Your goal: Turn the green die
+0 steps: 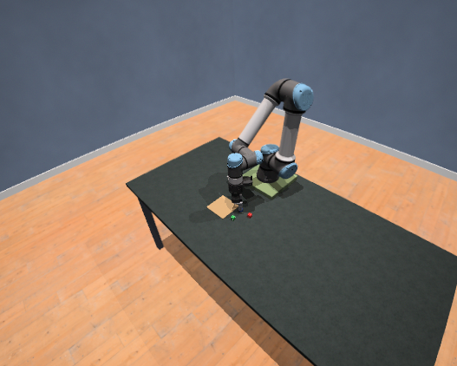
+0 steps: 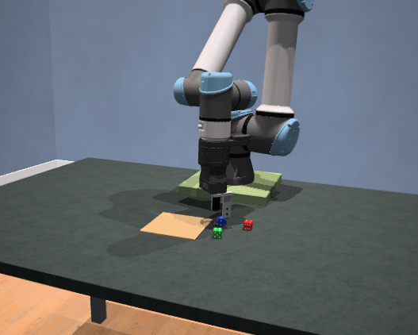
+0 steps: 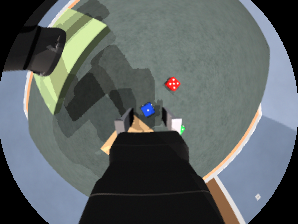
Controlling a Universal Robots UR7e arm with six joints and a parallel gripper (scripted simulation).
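Note:
The green die [image 2: 217,232] lies on the dark table just off the right corner of the tan mat [image 2: 176,225]. It also shows in the top view [image 1: 233,218] and as a green sliver beside the gripper body in the wrist view [image 3: 177,127]. The blue die [image 2: 221,221] lies just behind it and sits between my fingers in the wrist view [image 3: 148,110]. The red die [image 2: 247,225] lies to the right, apart from the others. My gripper [image 2: 220,214] is open and empty, pointing straight down just above the blue die.
The arm's green base plate [image 2: 232,187] stands behind the dice. The table's near edge runs along the front, with the wooden floor beyond it.

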